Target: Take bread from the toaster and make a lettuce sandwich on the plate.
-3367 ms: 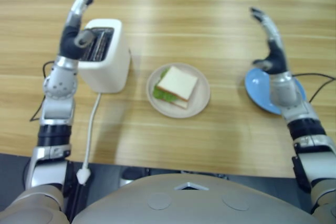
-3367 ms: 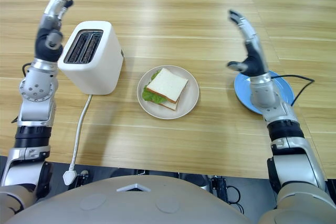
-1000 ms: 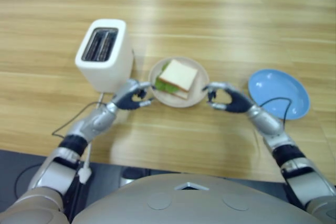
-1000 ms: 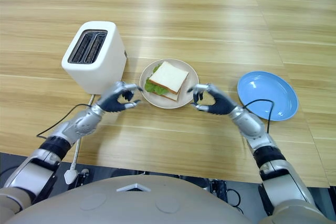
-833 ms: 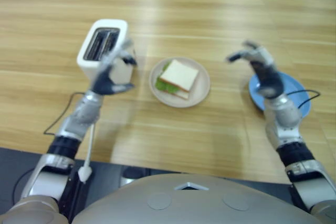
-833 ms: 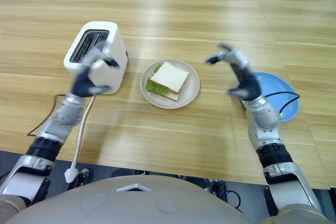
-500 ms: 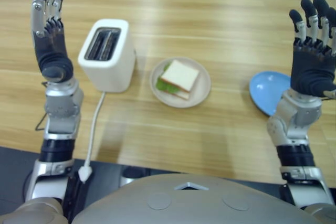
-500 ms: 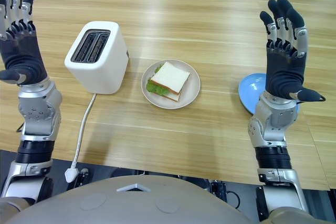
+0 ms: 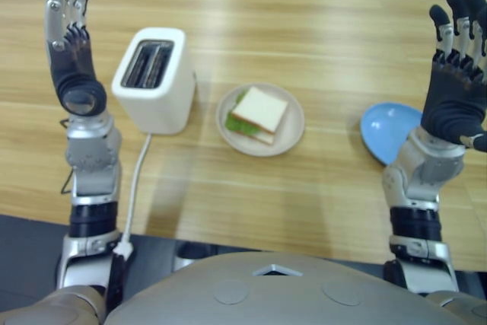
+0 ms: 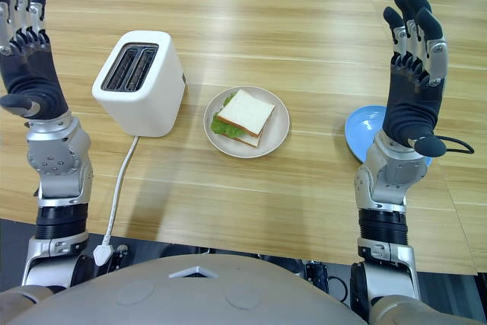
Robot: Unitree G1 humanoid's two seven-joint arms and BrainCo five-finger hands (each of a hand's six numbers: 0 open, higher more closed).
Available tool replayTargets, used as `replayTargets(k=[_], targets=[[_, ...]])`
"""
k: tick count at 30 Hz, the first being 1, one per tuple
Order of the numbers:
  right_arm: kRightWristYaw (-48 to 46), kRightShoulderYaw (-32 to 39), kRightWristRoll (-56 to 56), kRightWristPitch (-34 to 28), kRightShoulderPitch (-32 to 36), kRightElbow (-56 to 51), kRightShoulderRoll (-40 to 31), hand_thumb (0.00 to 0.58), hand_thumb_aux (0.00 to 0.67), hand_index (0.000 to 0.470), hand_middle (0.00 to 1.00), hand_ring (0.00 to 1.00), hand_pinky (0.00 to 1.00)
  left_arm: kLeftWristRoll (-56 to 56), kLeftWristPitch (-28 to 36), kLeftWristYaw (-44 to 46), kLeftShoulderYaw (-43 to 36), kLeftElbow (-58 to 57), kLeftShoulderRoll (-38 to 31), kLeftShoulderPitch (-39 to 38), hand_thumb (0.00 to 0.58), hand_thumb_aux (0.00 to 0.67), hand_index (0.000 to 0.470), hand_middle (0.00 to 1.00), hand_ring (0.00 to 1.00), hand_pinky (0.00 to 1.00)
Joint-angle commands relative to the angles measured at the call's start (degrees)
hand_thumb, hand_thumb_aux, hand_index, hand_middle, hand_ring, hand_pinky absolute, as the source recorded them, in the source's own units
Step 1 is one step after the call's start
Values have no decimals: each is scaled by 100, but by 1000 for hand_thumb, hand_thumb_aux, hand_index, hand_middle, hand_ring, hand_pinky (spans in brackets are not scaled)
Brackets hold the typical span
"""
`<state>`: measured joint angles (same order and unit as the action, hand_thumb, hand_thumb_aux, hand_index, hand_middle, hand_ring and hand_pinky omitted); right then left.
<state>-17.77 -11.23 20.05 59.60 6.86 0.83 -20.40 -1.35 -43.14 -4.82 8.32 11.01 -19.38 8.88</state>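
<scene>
The pale wooden table [image 10: 251, 28] is carrying a white two-slot toaster [image 10: 141, 85], its slots looking empty. Just beside it, a round beige plate [image 10: 280, 135] is holding the assembled white-bread lettuce sandwich [image 10: 245, 116], so the job is probably finished. The left hand [image 10: 27, 58] and right hand [image 10: 411, 85] are hovering raised, fingers spread flat, gripping nothing.

One second back: both hands low, fingers curled, one at each side of the plate [image 10: 278, 133]. Both have since lifted. Left hand [image 10: 27, 62] now stands high, left of the toaster [image 10: 141, 89], fingers straight up, palm to the camera. Right hand [image 10: 413, 89] raised likewise, now hiding the right part of the blue plate [image 10: 358, 135]. Last half second: only slight drift.
</scene>
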Motion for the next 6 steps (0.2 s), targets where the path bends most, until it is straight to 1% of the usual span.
replayTargets(k=[1,6], targets=[[5,-53,-131,-10,39,49,87,0,0,0,0,0,0,-45,75,104,123,65,70,67,0,0,0,0,0,0],[22,-64,-199,-21,54,62,142,0,0,0,0,0,0,-16,105,190,179,50,117,134,0,0,0,0,0,0]])
